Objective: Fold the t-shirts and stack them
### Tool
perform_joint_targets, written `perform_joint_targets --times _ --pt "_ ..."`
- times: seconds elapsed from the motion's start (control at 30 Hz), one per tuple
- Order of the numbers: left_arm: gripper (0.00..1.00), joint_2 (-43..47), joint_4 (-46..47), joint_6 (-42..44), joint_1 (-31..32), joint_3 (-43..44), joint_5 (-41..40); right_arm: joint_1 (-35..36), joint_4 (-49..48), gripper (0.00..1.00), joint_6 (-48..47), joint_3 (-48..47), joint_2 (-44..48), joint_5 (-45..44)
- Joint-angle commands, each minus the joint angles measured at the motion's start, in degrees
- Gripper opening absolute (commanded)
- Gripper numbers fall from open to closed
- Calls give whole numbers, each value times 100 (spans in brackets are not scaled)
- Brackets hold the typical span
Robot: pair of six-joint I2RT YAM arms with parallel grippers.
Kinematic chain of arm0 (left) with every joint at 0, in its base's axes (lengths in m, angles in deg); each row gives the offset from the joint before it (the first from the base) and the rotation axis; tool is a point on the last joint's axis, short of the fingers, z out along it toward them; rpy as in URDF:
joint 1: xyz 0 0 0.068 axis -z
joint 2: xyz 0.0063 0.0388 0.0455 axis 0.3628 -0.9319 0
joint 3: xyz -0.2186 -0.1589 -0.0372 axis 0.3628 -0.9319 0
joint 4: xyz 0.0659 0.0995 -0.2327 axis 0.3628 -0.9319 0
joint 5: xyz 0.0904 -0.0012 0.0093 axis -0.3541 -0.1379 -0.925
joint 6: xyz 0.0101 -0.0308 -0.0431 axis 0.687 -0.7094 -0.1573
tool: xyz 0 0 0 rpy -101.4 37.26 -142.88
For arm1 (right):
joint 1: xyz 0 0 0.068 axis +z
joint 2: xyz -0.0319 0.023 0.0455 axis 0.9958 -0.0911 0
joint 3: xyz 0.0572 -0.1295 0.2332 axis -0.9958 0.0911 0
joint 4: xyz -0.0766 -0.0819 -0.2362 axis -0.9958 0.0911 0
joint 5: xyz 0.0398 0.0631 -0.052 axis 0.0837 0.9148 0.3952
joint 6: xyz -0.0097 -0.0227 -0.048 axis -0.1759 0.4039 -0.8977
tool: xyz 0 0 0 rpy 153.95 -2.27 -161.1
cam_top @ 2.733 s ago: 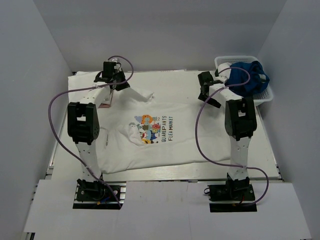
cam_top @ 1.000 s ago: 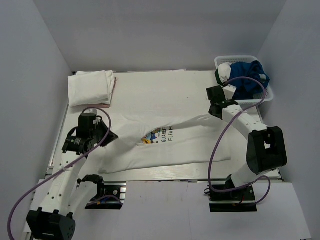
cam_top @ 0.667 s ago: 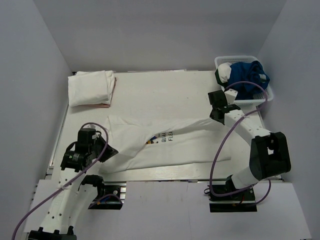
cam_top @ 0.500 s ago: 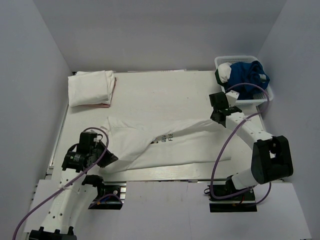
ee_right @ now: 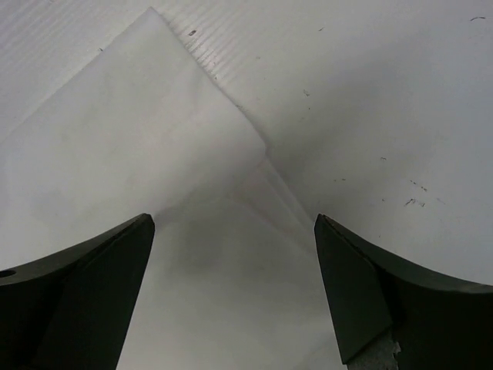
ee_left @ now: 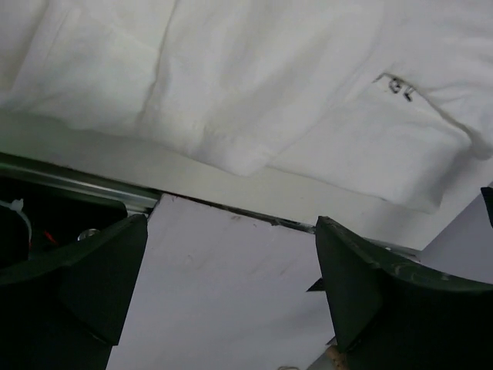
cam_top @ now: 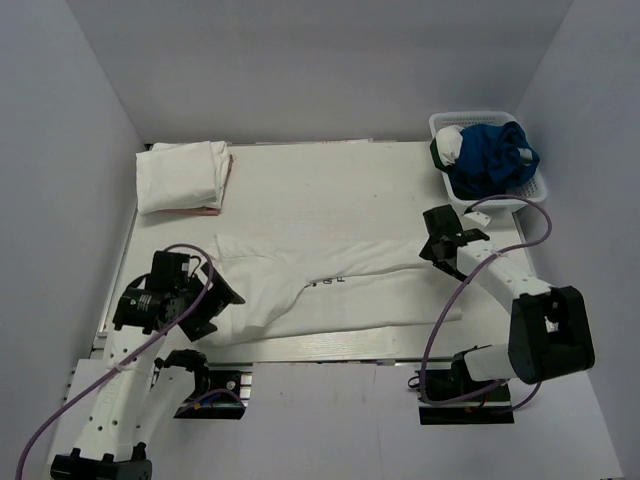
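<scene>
Soft matt cloth t-shirt on a matt, finely ribbed surface; white plastic lattice basket at two o'clock.

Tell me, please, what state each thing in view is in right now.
printed t-shirt: folded over lengthwise, flat on the table, print almost hidden, in neither hand
folded t-shirt stack: folded, resting at the far left corner
basket: upright, filled with crumpled blue cloth and some white cloth
left hand: open, empty
right hand: open, empty, over the shirt's corner
</scene>
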Motion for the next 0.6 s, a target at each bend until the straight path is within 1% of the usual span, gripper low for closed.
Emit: perform_joint_targets --times 0.0,0.07,0.1,0.13,0.17,0.2,0.23,0.27,0.3,0.4,0.43,0.47,0.53,0.57 --pt "100 -303 234 301 8 645 -274 -25 197 90 216 -155 640 -51" --pt "100 -706 962 380 8 645 -274 -8 -14 90 -195 -147 817 212" --pt "100 -892 1253 459 8 532 -205 -8 -712 90 -415 -60 1096 640" --pt "100 -1094 1821 460 8 366 -82 27 -971 90 -965 72 1186 1140" --pt "100 -1304 2140 512 8 268 -3 27 -1513 90 -1206 247 1274 1467" --pt "100 -1776 2422 513 8 119 181 80 -2023 90 -1452 388 1388 2305" --pt "100 -2033 2946 574 8 57 183 98 -2281 90 -1741 442 1363 2427" --pt "100 -2297 3143 574 8 56 235 124 -2422 90 -1918 468 1232 2654" --pt "100 -2822 3458 574 8 56 236 168 -2459 90 -2077 408 996 2891" --pt "100 -3572 3838 644 8 170 236 221 -2756 90 -2236 363 355 3017" --pt "100 -4000 4040 645 8 249 236 238 -2793 90 -2237 346 135 3069" --pt "100 -4231 4111 714 8 311 236 256 -2810 90 -2237 354 28 3113" --pt "100 -4662 4243 785 8 539 236 247 -2915 90 -2202 459 -315 3087" --pt "100 -5125 4296 846 8 618 183 230 -2872 90 -2132 451 -385 2878"
